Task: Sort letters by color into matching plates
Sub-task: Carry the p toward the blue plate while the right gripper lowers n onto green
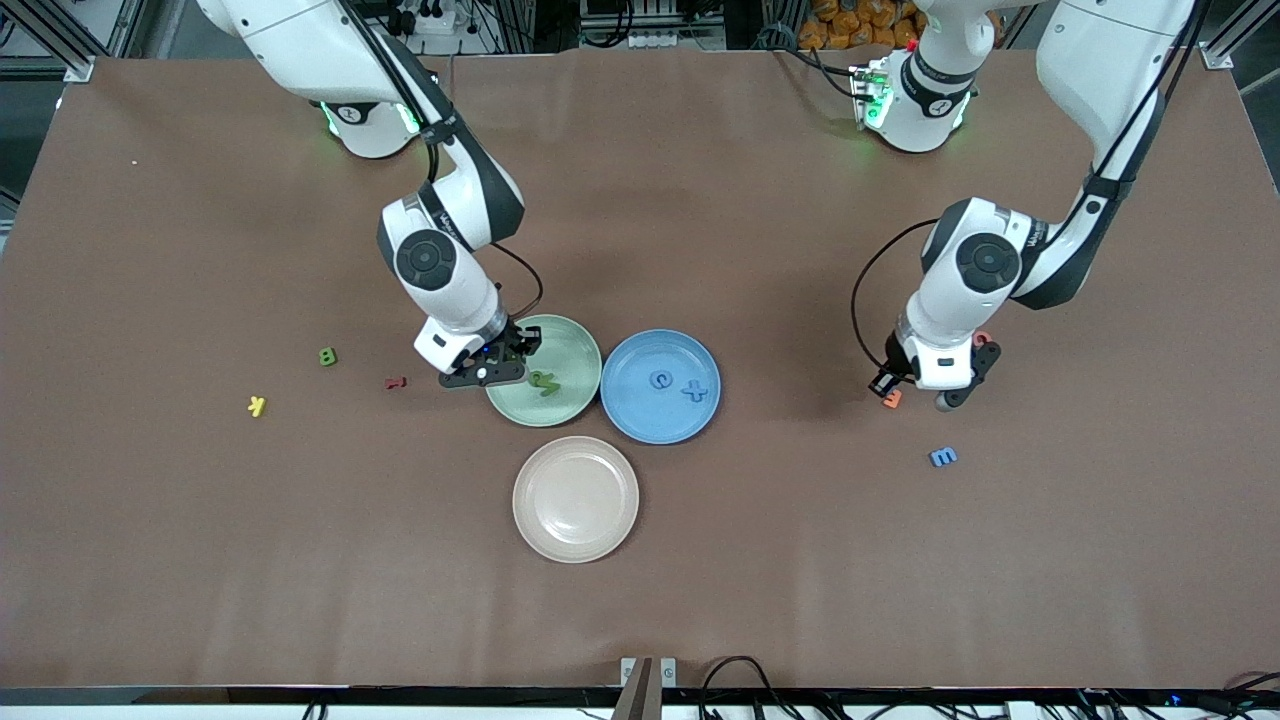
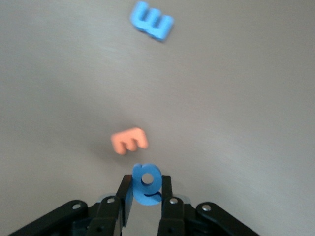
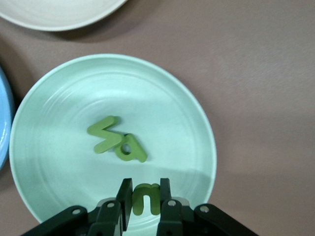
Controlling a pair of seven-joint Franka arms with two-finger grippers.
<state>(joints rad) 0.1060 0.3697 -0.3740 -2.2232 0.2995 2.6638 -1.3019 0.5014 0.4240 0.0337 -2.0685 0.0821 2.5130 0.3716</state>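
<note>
Letters: two green ones (image 3: pixel 118 140) lie touching in the middle of the green plate (image 1: pixel 575 345). My right gripper (image 3: pixel 146 199) hangs over that plate's rim toward the right arm's end, jaws closed on a third green letter (image 3: pixel 146 198). Blue plate (image 1: pixel 640 425), rim beside the green plate's, carries two blue letters (image 1: pixel 678 384). My left gripper (image 2: pixel 146 192) is over the desk toward the left arm's end, jaws closed on a blue letter (image 2: pixel 146 184); an orange letter (image 2: pixel 129 140) lies on the desk just beside it, and a blue E-shaped letter (image 1: pixel 943 457) lies nearer the front edge. A green letter (image 1: pixel 327 356), a red one (image 1: pixel 396 382) and a yellow one (image 1: pixel 257 405) lie on the desk toward the right arm's end. Beige plate (image 1: pixel 575 540) sits nearest the front edge.
</note>
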